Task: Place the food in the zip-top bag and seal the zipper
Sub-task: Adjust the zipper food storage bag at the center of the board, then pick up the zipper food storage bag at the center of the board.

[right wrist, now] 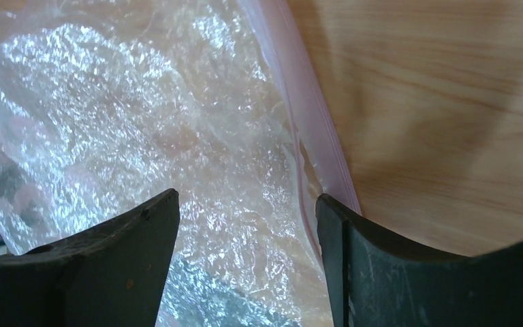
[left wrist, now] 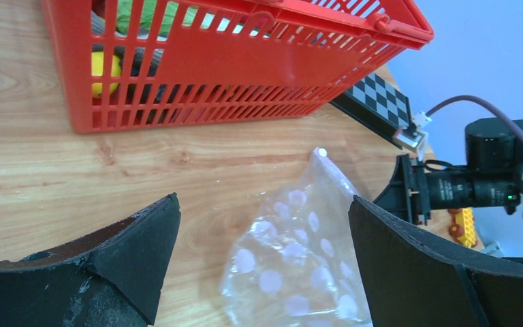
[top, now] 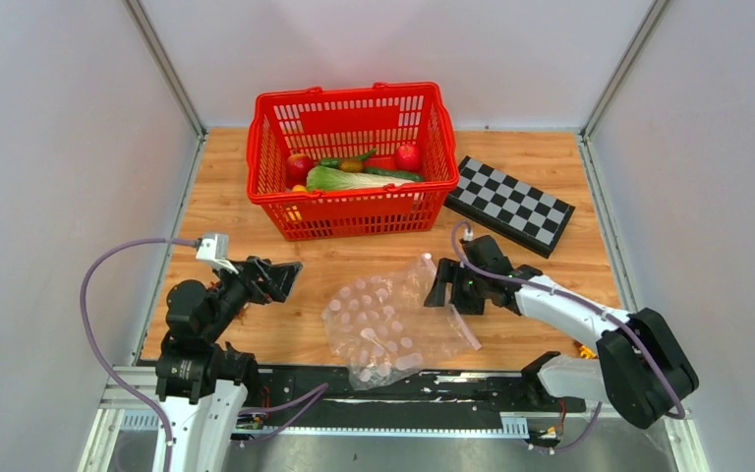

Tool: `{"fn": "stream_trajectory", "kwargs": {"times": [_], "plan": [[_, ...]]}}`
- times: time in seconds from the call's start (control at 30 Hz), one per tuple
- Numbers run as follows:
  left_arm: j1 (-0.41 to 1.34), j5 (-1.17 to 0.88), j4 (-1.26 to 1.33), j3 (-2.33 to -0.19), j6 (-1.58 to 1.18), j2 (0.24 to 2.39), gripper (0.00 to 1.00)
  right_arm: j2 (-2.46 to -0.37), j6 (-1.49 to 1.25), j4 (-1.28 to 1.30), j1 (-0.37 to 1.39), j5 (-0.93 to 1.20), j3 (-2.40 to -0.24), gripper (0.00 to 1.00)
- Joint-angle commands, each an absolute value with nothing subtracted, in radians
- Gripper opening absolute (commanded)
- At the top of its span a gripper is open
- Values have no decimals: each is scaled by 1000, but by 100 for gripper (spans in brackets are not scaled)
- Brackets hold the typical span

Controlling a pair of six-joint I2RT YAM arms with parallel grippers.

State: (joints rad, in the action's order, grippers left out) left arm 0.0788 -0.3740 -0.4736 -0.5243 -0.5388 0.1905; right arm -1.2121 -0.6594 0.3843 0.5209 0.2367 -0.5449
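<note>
The clear zip-top bag point(top: 385, 320) with whitish ovals lies crumpled on the table between the arms; it also shows in the left wrist view point(left wrist: 299, 266) and the right wrist view point(right wrist: 143, 122). Its pale zipper strip point(right wrist: 313, 129) runs along the bag's right edge. My right gripper point(top: 444, 285) is open, its jaws straddling the bag's mouth edge beside the zipper. My left gripper point(top: 280, 275) is open and empty, left of the bag. The food lies in the red basket: pale-green lettuce point(top: 349, 180), cucumbers point(top: 391, 173), red apples point(top: 408, 156), a lemon point(left wrist: 102, 68).
The red mesh basket point(top: 354, 211) stands at the back centre. A black-and-white checkered board point(top: 511, 205) lies right of it. A small yellow-red toy point(top: 584, 349) sits near the right arm's base. Grey walls enclose the table.
</note>
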Motion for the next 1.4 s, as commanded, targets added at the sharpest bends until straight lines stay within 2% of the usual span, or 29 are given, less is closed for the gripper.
{"fn": "stream_trajectory", "kwargs": {"times": [0.0,0.07,0.2,0.27,0.37,0.53,0.67,0.9,1.0,1.07,1.13,1.2,1.23,1.37], "plan": [[80,-427,-381,-533,-585,221,100,-1268,-714,187,619,325,-621,72],[81,-465,-351,-518,-608,243,100,-1271,-664,229,665,327,-681,70],[80,-530,-302,-494,-627,283,100,-1125,-554,437,695,30,-732,71],[81,-542,-276,-483,-639,304,100,-1048,-532,415,677,-79,-678,73],[82,-564,-227,-455,-662,330,99,-1006,-521,341,627,-22,-594,69],[91,-579,-248,-451,-631,356,98,-1087,-479,280,621,165,-569,61],[109,-550,-292,-442,-600,366,98,-1193,-456,183,624,355,-571,49],[114,-534,-274,-423,-608,380,98,-1312,-439,140,672,379,-592,46],[114,-537,-278,-431,-602,393,98,-1338,-443,120,698,363,-588,38],[114,-532,-286,-434,-598,392,97,-1347,-443,108,709,354,-586,23],[114,-523,-289,-431,-599,383,97,-1349,-443,103,717,352,-587,16],[114,-517,-289,-423,-601,369,97,-1341,-441,104,721,351,-589,3],[114,-512,-289,-421,-602,364,97,-1333,-440,108,723,350,-588,0],[114,-508,-284,-420,-596,351,94,-1274,-425,107,728,353,-574,0]]}}
